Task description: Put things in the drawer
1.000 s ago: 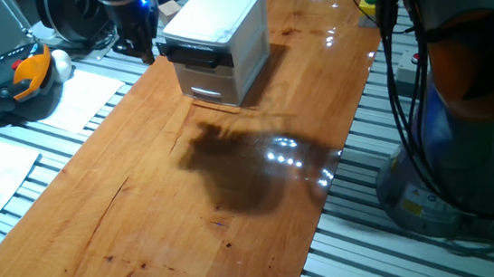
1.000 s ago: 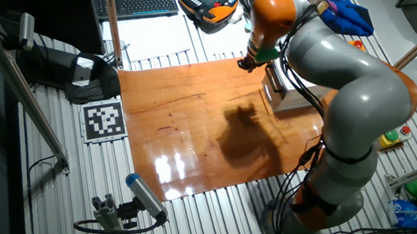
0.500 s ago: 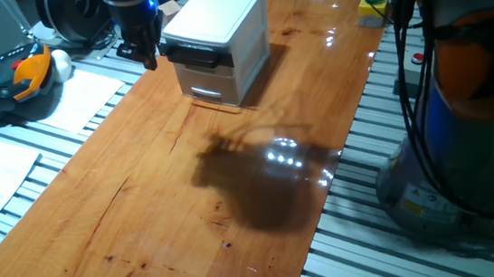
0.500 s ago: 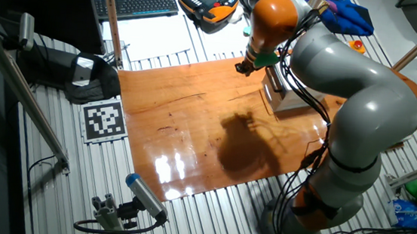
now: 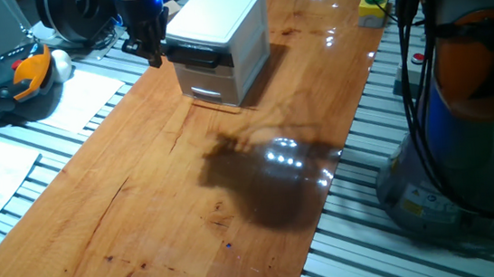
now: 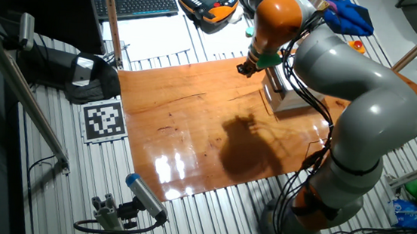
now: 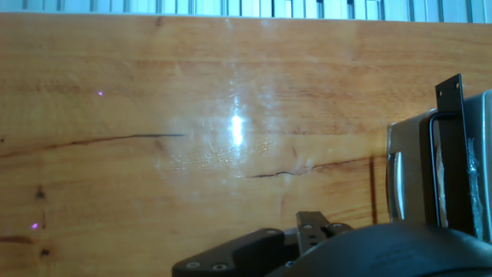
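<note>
In the hand view, the gripper (image 7: 307, 246) shows only as a dark mass cut off by the bottom edge; its fingertips are in frame, but how the jaws stand cannot be told. The white cabinet (image 7: 442, 169) is clipped by the right edge. In the other fixed view the arm hides most of the cabinet (image 6: 289, 101). No cube can be made out anywhere.

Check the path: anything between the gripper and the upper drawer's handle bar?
Nothing visible. The gripper hangs just in front of the white cabinet, beside the upper drawer's dark handle bar. Only bare wooden table lies below and around it. No cubes show in any view. The drawer looks closed.
</note>
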